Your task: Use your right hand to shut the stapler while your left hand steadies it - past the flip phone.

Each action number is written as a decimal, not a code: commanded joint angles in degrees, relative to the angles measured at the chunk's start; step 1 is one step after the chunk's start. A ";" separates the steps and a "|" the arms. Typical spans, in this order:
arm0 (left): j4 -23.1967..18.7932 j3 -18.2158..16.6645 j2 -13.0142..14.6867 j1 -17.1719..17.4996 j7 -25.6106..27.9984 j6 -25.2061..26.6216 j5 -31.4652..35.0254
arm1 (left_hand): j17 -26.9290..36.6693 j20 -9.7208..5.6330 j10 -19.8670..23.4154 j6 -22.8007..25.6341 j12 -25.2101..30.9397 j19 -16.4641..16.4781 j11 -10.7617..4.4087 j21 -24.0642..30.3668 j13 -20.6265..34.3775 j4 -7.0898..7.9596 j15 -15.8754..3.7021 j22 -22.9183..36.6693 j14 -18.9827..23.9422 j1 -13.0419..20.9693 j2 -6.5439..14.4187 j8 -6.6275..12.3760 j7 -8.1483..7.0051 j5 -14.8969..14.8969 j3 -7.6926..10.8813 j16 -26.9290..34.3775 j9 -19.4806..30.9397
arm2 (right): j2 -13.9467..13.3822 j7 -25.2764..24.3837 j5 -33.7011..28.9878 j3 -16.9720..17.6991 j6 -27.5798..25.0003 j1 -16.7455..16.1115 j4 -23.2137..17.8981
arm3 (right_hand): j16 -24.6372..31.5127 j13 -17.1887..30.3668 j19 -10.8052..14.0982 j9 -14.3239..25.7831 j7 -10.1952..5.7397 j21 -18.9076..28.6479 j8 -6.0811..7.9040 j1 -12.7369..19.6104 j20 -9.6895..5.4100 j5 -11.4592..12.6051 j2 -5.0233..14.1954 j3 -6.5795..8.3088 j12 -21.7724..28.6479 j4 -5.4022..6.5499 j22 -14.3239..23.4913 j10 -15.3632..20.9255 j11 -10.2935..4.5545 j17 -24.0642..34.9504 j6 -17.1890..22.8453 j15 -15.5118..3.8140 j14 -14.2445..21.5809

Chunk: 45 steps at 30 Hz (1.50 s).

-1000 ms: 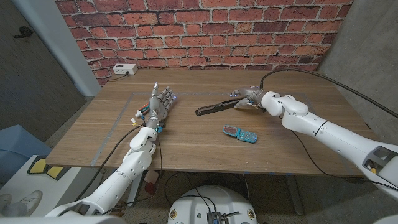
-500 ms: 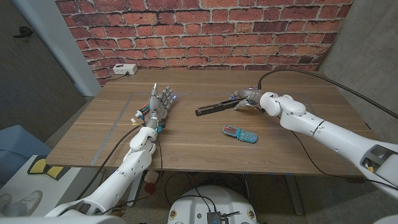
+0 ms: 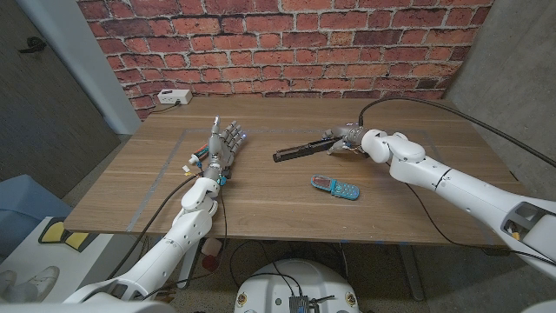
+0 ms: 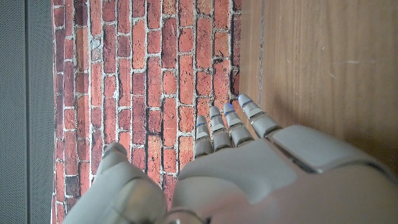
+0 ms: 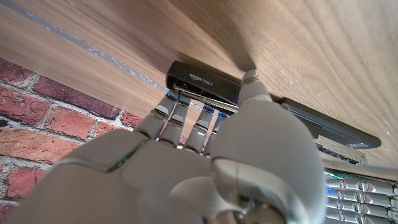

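From the head view we've got the stapler (image 3: 302, 149) lying on the wooden bench (image 3: 278, 204), past the flip phone (image 3: 335, 186), toward the brick wall (image 3: 287, 43). Its long axis runs roughly side to side, a bit tilted, free end pointing toward the robot's left and slightly nearer us. The right hand (image 3: 344, 138) is on the stapler's other end, fingers wrapped over it. The left hand (image 3: 222, 146) is well apart from the stapler on the robot's left, fingers straight and close together, holding nothing, pointing toward the wall. A small white box (image 3: 175, 97) with a cord sits at the bench's far left corner.

In the left wrist view we see the palm side of the left hand (image 4: 249, 168) with the fingers (image 4: 227, 124) stretched out side by side toward the brick wall (image 4: 161, 74), bench (image 4: 323, 62) alongside.

In the right wrist view, the right hand (image 5: 205, 155) reaches to the stapler (image 5: 205, 83): the fingers (image 5: 180, 115) touch the black top arm by its printed label, and the thumb sits on it too. The stapler's two arms are still apart here, so it isn't closed yet.
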 commanded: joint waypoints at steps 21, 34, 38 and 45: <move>0.07 -0.69 -0.03 1.01 -0.86 -0.69 -0.96 | 0.16 -0.38 0.33 0.27 -0.32 0.35 0.02 -0.31 0.36 0.07 -0.61 0.14 0.37 -0.35 0.57 -0.26 0.18 0.46 -0.38 0.03 0.16 | 0.91 -5.93 -0.57 0.37 0.04 -2.53 -0.36 | 7.18 13.13 8.51 7.88 0.57 8.81 3.96 10.72 -8.13 -0.31 0.96 7.11 11.99 0.10 4.05 8.91 -0.15 16.18 11.62 -11.17 10.04; 0.11 -0.55 -0.16 1.18 -1.22 -0.74 -1.02 | 0.16 -0.38 0.59 0.35 -0.28 0.45 -0.07 -0.29 0.37 0.16 -0.62 0.14 0.51 -0.42 0.64 -0.25 0.20 0.51 -0.53 0.06 0.16 | 0.20 -8.33 1.12 1.94 0.29 -4.63 -2.06 | -6.41 14.05 -3.13 11.39 0.54 53.23 -6.11 13.04 -8.68 -0.54 0.40 11.72 4.93 0.31 1.33 17.05 0.11 30.24 19.40 -11.29 23.68; -0.07 -0.42 -0.14 1.23 -1.18 -0.64 -0.92 | 0.16 -0.41 0.72 0.47 -0.25 0.46 0.00 -0.29 0.37 0.20 -0.60 0.14 0.57 -0.45 0.66 -0.21 0.36 0.52 -0.58 0.08 0.16 | -0.27 -8.88 2.35 2.96 0.47 -5.35 -3.01 | -7.23 13.24 -4.19 10.69 0.60 56.96 -6.71 12.27 -8.52 -0.51 0.44 12.12 3.55 0.52 0.76 18.74 0.14 30.26 21.61 -11.25 25.20; -0.53 -0.29 -0.09 1.36 -1.04 -0.51 -0.81 | 0.17 -0.40 0.80 0.58 -0.26 0.50 0.08 -0.29 0.38 0.27 -0.53 0.14 0.75 -0.52 0.71 -0.18 0.34 0.54 -0.68 0.13 0.16 | -1.15 -9.12 5.00 4.96 0.73 -6.32 -4.69 | -7.99 12.55 -4.20 9.59 1.04 59.44 -6.83 10.84 -8.36 -0.71 0.44 13.20 2.71 0.61 0.47 20.91 0.60 30.23 24.42 -11.21 26.78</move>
